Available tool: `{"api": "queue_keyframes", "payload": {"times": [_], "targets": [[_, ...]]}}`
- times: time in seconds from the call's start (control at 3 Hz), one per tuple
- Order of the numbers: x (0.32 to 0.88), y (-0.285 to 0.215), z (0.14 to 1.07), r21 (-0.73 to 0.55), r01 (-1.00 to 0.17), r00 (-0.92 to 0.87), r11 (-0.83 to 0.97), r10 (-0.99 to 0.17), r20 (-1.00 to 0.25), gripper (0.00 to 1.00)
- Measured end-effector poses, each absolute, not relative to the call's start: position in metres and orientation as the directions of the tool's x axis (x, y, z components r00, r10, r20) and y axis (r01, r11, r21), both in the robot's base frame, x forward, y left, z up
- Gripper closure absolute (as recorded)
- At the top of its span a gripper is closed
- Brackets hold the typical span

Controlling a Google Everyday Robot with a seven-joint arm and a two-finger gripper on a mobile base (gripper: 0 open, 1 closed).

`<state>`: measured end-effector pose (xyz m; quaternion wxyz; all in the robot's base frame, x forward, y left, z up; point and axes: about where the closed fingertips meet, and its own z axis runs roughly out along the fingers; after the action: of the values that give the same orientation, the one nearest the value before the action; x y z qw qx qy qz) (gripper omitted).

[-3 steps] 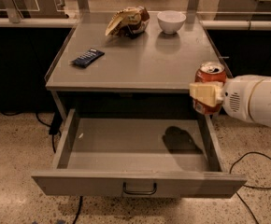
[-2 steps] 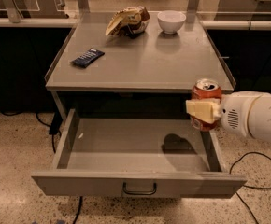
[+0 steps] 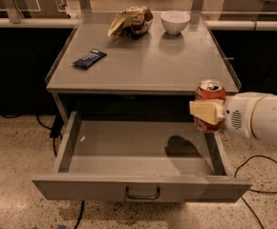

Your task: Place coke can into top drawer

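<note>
**Can hangs at the drawer's right edge: the drop could miss**

Camera view: the white-sleeved gripper (image 3: 208, 110) comes in from the right, pinching the small red soda can with a silver top (image 3: 210, 101). One cream finger pad (image 3: 205, 111) lies across the can's front. The can is upright and in the air, just in front of the grey tabletop's (image 3: 143, 66) near right corner.

Below and to the left of the gripper, the wide shallow grey metal top drawer (image 3: 129, 149) stands pulled out, with its dark loop handle (image 3: 142, 194) at the centre of the front panel.

As I judge it, the can sits about over the drawer's right side wall, not its floor. Let go here, it could strike that rim, topple, and roll onto the speckled floor. Lowered straight down, the can could knock the wall. A shift left would help.

Counted: one can, one gripper, one open drawer, one handle. Far beyond the gripper on the tabletop are one white bowl (image 3: 175, 21), one crumpled snack bag (image 3: 130, 21) and one dark blue wrapped bar (image 3: 89, 58).
</note>
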<state>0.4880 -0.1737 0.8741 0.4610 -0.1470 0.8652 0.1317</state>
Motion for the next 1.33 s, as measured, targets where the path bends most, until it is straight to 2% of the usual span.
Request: {"api": "queue_keyframes", "payload": {"times": [0.67, 1.33], "targets": [[0.503, -0.182, 0.807, 0.184, -0.312, -0.656, 0.932, -0.071, -0.752, 1.0], [0.494, -0.163, 0.742, 0.274, -0.308, -0.758, 0.911, -0.06, -0.65, 1.0]]}}
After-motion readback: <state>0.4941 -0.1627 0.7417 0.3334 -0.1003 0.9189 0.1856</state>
